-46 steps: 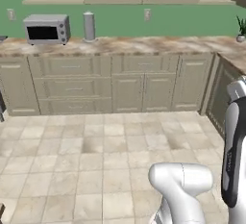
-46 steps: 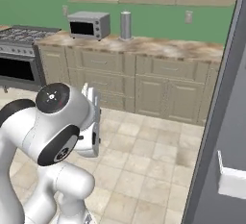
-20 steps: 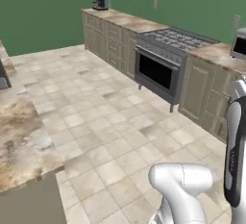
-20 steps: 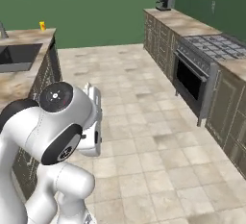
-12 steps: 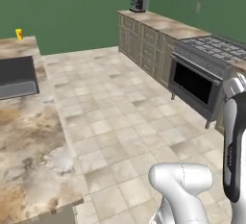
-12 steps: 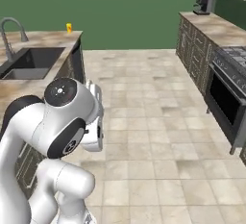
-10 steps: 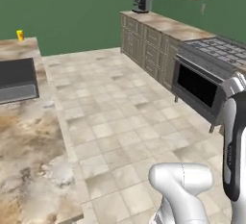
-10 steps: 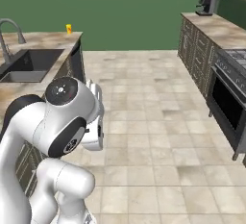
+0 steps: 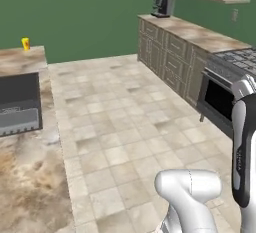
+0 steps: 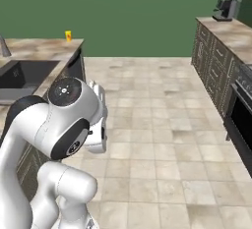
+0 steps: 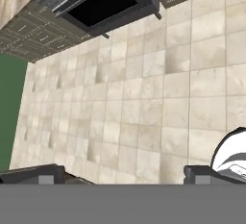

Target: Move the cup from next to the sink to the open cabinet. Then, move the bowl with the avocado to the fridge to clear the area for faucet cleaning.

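end effector (image 11: pixel 122 175): spread wide, empty, over floor tiles | cup (image 9: pixel 25 43): far off, counter corner beyond sink (image 9: pixel 20 102)

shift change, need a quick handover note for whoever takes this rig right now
Gripper: open, holding nothing, pointed at the floor tiles.
Cup: on the counter past the sink, at the far end by the green wall; also seen at.
Bowl, avocado, fridge, open cabinet: not seen from here.
Done: nothing yet; cup untouched.
Left: reach the sink counter, take the cup to the open cabinet, then the bowl with the avocado to the fridge.
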Motion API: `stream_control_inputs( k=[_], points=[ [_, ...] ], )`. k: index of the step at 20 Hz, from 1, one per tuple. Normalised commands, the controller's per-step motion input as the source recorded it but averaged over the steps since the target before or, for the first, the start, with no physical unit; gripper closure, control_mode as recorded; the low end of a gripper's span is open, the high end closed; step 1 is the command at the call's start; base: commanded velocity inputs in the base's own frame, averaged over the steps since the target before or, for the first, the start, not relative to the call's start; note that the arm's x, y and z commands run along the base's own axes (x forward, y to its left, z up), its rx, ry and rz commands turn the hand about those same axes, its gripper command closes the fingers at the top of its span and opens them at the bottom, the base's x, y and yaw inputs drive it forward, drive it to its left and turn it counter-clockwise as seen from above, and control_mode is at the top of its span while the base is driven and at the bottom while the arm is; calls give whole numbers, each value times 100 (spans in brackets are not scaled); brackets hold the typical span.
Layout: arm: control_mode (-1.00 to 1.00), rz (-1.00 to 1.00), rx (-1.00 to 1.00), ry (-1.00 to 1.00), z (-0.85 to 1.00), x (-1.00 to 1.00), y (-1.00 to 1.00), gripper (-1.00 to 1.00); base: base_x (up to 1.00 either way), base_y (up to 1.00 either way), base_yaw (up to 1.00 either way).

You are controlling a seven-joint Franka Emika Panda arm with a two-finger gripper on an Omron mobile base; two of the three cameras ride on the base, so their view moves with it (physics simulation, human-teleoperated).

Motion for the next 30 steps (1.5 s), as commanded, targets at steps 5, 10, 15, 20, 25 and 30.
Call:
stream_control_inputs(
  k=[5, 10, 15, 20, 25, 30],
  points=[
    [100, 0, 0, 0, 0, 0, 0, -100, 100, 0, 20],
    [100, 0, 0, 0, 0, 0, 0, -100, 100, -5, 16],
    [100, 0, 0, 0, 0, 0, 0, -100, 100, -14, 11],
    [100, 0, 0, 0, 0, 0, 0, -100, 100, -18, 7],
    [100, 0, 0, 0, 0, 0, 0, -100, 100, -16, 5],
    [100, 0, 0, 0, 0, 0, 0, -100, 100, -15, 5]
  ],
)
